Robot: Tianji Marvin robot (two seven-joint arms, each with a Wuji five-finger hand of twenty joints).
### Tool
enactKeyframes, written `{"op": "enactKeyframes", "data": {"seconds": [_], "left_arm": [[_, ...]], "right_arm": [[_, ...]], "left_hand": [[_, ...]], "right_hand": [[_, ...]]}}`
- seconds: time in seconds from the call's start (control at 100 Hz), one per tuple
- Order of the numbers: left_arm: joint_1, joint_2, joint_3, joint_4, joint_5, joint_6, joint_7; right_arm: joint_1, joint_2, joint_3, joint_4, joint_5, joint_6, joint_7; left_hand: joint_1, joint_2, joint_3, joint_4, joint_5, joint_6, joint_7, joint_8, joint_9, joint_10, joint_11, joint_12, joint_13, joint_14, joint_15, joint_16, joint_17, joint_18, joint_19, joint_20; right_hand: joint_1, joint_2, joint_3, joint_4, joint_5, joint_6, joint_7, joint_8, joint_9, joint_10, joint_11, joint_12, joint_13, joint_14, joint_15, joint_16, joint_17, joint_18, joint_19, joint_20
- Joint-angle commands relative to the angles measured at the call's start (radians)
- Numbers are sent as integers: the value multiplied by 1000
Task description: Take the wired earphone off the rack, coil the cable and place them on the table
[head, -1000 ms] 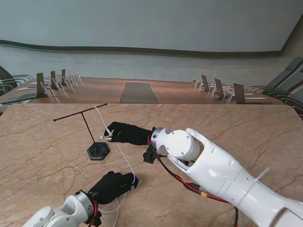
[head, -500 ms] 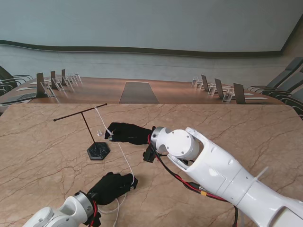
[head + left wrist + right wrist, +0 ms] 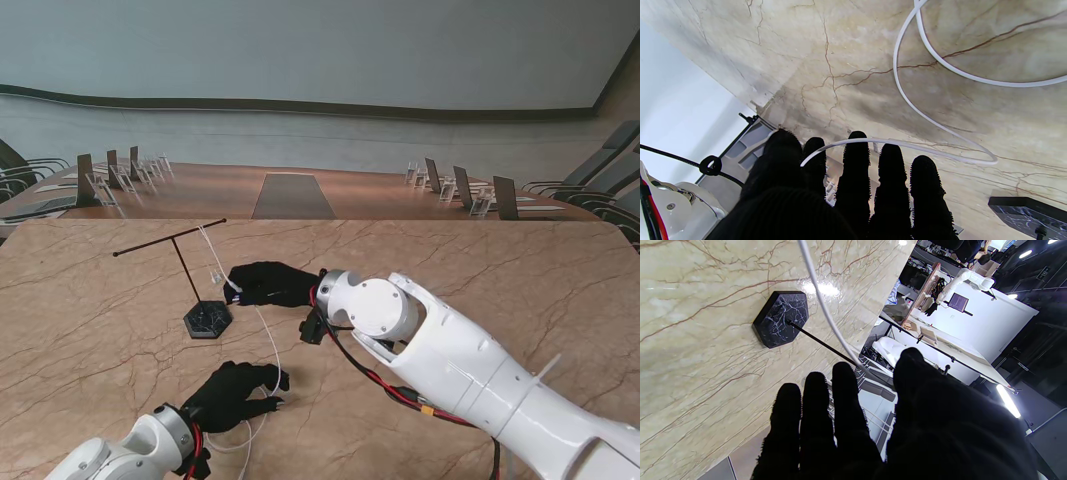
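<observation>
The white earphone cable (image 3: pixel 262 330) hangs from the crossbar of the black rack (image 3: pixel 207 318) and runs toward me. My right hand (image 3: pixel 270 283), in a black glove, is beside the rack's stem, with thumb and fingers pinched on the cable (image 3: pixel 826 311). The rack's hexagonal base (image 3: pixel 780 318) lies just left of those fingers. My left hand (image 3: pixel 235 393) is nearer to me. The cable (image 3: pixel 853 141) comes out between its thumb and index finger and crosses the straightened fingertips. Loose loops (image 3: pixel 917 100) lie on the marble under it and on its near side.
The marble table top (image 3: pixel 500 270) stretches wide to the right and left. My big white right forearm (image 3: pixel 450 360) crosses the middle of the view. Chairs and a long conference table stand beyond the far edge.
My left hand's fingers have straightened out from a tighter curl. The right hand has shifted a little toward the rack's stem, still on the cable.
</observation>
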Motion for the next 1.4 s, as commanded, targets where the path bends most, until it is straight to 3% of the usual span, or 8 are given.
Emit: {"op": "enactKeyframes", "data": {"seconds": [0.0, 0.2, 0.42, 0.9, 1.0, 1.28, 1.39], "left_arm": [[16, -3, -10, -4, -2, -3, 5], [31, -11, -39, 3, -13, -19, 37], [51, -18, -74, 7, -21, -24, 66], [62, -31, -114, 17, -41, -36, 120], [60, -29, -132, 14, -49, -36, 103], [25, -40, -153, 43, -82, -53, 139], [10, -42, -154, 51, -130, -49, 132]], "right_arm": [[-8, -4, -3, -3, -3, -7, -2], [-24, 5, 6, -10, -22, -10, -3], [-46, 16, 26, -22, -44, -25, -9], [-124, 52, 84, -81, -100, -37, 1], [-144, 60, 98, -102, -113, -30, 5], [-190, 81, 121, -150, -135, -18, 29], [-205, 86, 127, -163, -141, -18, 33]], "left_hand": [[-53, -20, -9, 18, -24, 11, -78, -22, -40, -15, -32, -31, -33, -36, -29, -28, -20, -32, -45, -21], [-194, 23, -9, 23, -37, 25, -212, -87, -91, -27, -106, -113, -68, -65, -135, -113, -20, -32, -211, -57], [-247, 49, -14, 20, -48, 32, -259, -104, -110, -27, -146, -157, -82, -74, -189, -157, -20, -31, -260, -42], [-265, 74, -16, 19, -48, 34, -291, -113, -107, -30, -174, -188, -83, -82, -229, -187, -23, -28, -328, -56], [-273, 92, -17, 18, -44, 39, -319, -130, -121, -41, -223, -241, -88, -100, -299, -249, -23, -36, -437, -113], [-296, 109, -22, 14, -20, 65, -352, -159, -99, -29, -259, -287, -79, -92, -342, -280, -23, -27, -473, -110], [-343, 128, -26, 10, -13, 89, -401, -202, -123, -30, -305, -344, -99, -111, -437, -361, -26, -32, -603, -182]], "right_hand": [[16, 23, 94, 28, 137, -74, 117, 92, 26, 8, 15, 13, 18, 4, 24, -6, 7, 4, 45, -12], [7, 2, 157, 55, 187, -34, 124, 143, 91, 29, 13, 2, 48, 12, 35, -7, 25, 14, 68, -17], [7, -12, 192, 74, 220, -12, 135, 175, 152, 56, 23, 0, 96, 25, 50, -6, 56, 30, 100, -18], [0, -17, 216, 98, 237, 1, 137, 213, 173, 77, 36, 1, 120, 33, 58, -7, 68, 42, 126, -32], [1, -21, 220, 101, 242, 6, 137, 215, 178, 77, 38, 0, 122, 33, 59, -7, 70, 42, 129, -35], [1, -25, 228, 106, 248, 16, 136, 220, 191, 83, 39, -1, 128, 34, 60, -9, 74, 43, 134, -42], [0, -27, 232, 108, 251, 20, 137, 221, 195, 87, 43, 1, 132, 35, 62, -8, 77, 44, 138, -44]]}}
